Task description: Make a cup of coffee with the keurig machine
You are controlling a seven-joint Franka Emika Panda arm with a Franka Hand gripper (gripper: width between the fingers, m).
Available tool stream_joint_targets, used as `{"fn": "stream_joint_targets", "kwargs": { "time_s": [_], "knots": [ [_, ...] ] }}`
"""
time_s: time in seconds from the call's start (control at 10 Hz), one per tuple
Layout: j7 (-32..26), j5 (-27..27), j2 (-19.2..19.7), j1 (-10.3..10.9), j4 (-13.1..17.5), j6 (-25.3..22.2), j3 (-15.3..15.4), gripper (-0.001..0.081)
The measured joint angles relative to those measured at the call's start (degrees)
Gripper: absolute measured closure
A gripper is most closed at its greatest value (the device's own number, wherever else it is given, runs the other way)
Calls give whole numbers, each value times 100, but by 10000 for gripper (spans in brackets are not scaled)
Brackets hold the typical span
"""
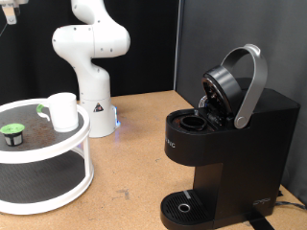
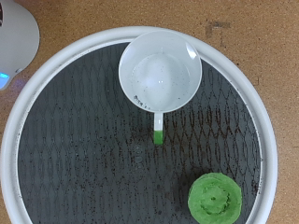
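While my wrist camera looks straight down, neither view shows my whole gripper: the exterior view catches only the white jointed arm [image 1: 88, 43] rising out of the top of the picture and a bit of the gripper cut off at the top-left corner, so I cannot tell whether my fingers are spread or pressed together, and nothing shows between them.

Below the wrist camera lies the round white two-tier tray with a dark mesh floor [image 2: 56, 140]. On its upper tier stands the small plain white cylindrical mug [image 2: 160, 73], upright and open at the top, its handle carrying a short green mark at the tip. Well apart from it on the same tier sits the small dark pod with a green top [image 2: 215, 198], close to the tray's rim.

In the exterior view the tray [image 1: 58, 153] stands at the left on the tan wooden table [image 1: 134, 163], with the mug [image 1: 63, 111] towards its right side and the pod [image 1: 12, 133] near its left edge. At the right, well apart from the tray, stands the black boxy coffee machine [image 1: 225, 158], its hinged lid with the curved silver handle [image 1: 251, 86] tilted up and the pod chamber exposed. Its round drip base bears no mug.
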Motion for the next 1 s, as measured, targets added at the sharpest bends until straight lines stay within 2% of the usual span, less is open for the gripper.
{"fn": "stream_joint_targets", "kwargs": {
  "time_s": [0.1, 0.3, 0.4, 0.5, 0.6, 0.7, 0.8, 0.9, 1.0],
  "knots": [
    [-276, 1, -12, 32, -10, 2, -12, -1],
    [-1572, -217, -6, 214, -47, 76, -144, -1],
    [-2217, -432, 45, 334, -117, 286, -271, -1],
    [-2685, -646, 122, 435, -225, 704, -416, -1],
    [-3006, -778, 164, 520, -315, 1002, -512, -1],
    [-2860, -741, 164, 506, -309, 934, -510, -1],
    [-3006, -695, 144, 515, -335, 1005, -545, -1],
    [-3502, -516, 96, 608, -387, 1164, -702, -1],
    [-4075, -364, 81, 811, -450, 1388, -965, -1]
  ]
}}
